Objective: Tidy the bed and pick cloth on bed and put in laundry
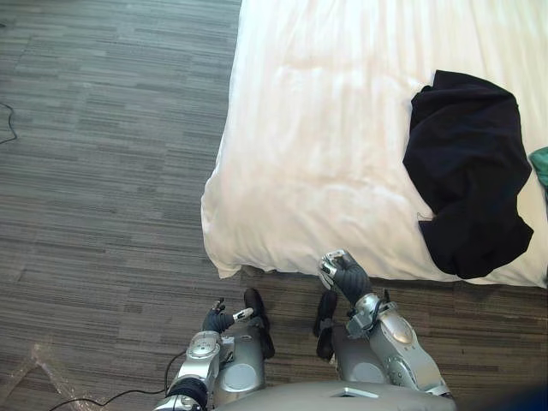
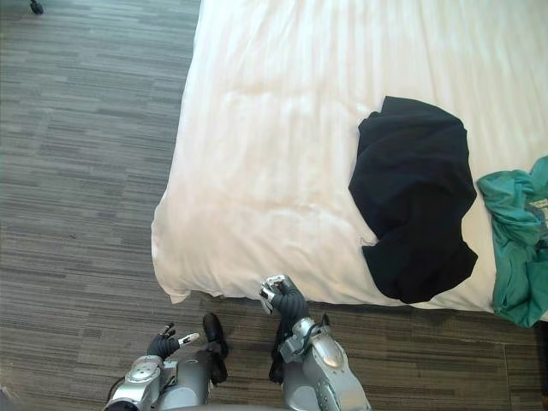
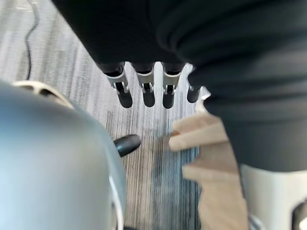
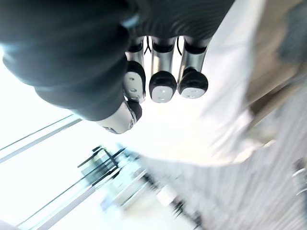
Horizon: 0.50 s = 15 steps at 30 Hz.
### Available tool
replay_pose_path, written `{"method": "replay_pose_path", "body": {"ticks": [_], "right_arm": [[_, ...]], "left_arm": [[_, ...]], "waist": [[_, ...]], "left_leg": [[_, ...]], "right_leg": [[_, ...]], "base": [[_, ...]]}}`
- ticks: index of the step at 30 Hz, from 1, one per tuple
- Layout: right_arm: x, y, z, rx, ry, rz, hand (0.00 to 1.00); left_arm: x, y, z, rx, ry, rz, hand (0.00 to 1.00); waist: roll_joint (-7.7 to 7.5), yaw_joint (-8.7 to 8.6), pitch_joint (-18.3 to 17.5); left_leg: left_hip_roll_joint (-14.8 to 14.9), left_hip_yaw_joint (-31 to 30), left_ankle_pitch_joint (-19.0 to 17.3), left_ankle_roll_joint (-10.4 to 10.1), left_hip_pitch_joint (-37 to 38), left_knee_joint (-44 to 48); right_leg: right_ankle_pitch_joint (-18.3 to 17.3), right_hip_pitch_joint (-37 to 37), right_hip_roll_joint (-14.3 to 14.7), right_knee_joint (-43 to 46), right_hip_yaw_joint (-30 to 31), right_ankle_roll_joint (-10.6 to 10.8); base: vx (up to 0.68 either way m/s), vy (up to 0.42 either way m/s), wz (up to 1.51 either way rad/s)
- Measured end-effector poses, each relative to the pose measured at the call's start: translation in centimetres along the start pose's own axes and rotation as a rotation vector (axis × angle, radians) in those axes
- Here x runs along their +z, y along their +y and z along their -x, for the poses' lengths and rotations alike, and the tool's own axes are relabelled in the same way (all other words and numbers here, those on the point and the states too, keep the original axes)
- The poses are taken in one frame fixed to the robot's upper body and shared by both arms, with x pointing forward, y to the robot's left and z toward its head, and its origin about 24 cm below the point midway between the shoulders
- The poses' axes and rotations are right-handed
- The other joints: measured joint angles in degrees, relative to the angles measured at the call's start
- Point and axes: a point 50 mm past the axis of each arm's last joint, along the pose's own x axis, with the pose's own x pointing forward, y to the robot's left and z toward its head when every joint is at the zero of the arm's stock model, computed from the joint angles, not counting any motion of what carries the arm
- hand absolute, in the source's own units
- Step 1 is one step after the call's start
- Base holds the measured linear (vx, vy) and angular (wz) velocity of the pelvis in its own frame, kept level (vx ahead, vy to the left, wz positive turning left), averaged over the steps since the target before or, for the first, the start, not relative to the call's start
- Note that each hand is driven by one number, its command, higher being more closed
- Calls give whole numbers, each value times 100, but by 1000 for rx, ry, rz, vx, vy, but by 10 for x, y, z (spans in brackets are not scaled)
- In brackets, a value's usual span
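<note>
A black cloth (image 1: pixel 467 171) lies crumpled on the right part of the white bed (image 1: pixel 317 128), reaching down to its near edge. A teal cloth (image 2: pixel 514 240) lies at the bed's far right, just beside the black one. My right hand (image 1: pixel 347 276) is raised at the bed's near edge, left of the black cloth and apart from it. Its fingers (image 4: pixel 163 81) are curled in and hold nothing. My left hand (image 1: pixel 218 319) hangs low over the floor before the bed's corner, with its fingers (image 3: pixel 144 91) relaxed and nothing in them.
Grey striped carpet (image 1: pixel 103 171) runs along the bed's left side and in front of it. The bed's near left corner (image 1: pixel 224 265) hangs close to the floor. A scrap of clear plastic (image 1: pixel 34 364) lies on the carpet at lower left.
</note>
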Motion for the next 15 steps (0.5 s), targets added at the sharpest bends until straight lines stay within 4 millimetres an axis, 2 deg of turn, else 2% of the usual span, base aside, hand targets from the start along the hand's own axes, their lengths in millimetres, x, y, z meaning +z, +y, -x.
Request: {"method": "replay_pose_path", "body": {"ticks": [4,7,11,13,15], "right_arm": [[15,10,-9,72,-78,-61,100],[26,19,-23,131,-131,-124,100],[53,25,-63,160,-229,-162,100],[69,22,-83,126,-284,-184,100],[98,20,-105,77,-379,-227,100]], "left_arm": [[0,-1,0,-9,-4,-23,0],[-1,-1,0,-11,-1,-27,0],[3,-2,-1,-12,-14,-26,0],[10,-4,-3,-15,-38,-21,0],[26,-9,-4,-19,-97,-1,0]], "waist": [[4,-11,-11],[7,-15,-10],[95,-10,45],[186,60,214],[359,173,554]], "left_leg": [[-67,-16,46,0,-3,-195],[-147,-48,129,43,-1,-336],[-243,-138,245,197,-208,-305],[-270,-182,250,208,-255,-229],[-279,-215,198,260,-427,-4]], "right_leg": [[79,-66,-52,-63,35,30],[134,-111,-95,-88,34,54],[179,-313,-197,12,-5,68],[179,-346,-256,99,-20,68],[138,-530,-352,361,10,80]], "base": [[-48,49,-1],[-4,50,4],[20,53,12],[3,56,12],[-82,43,5]]}}
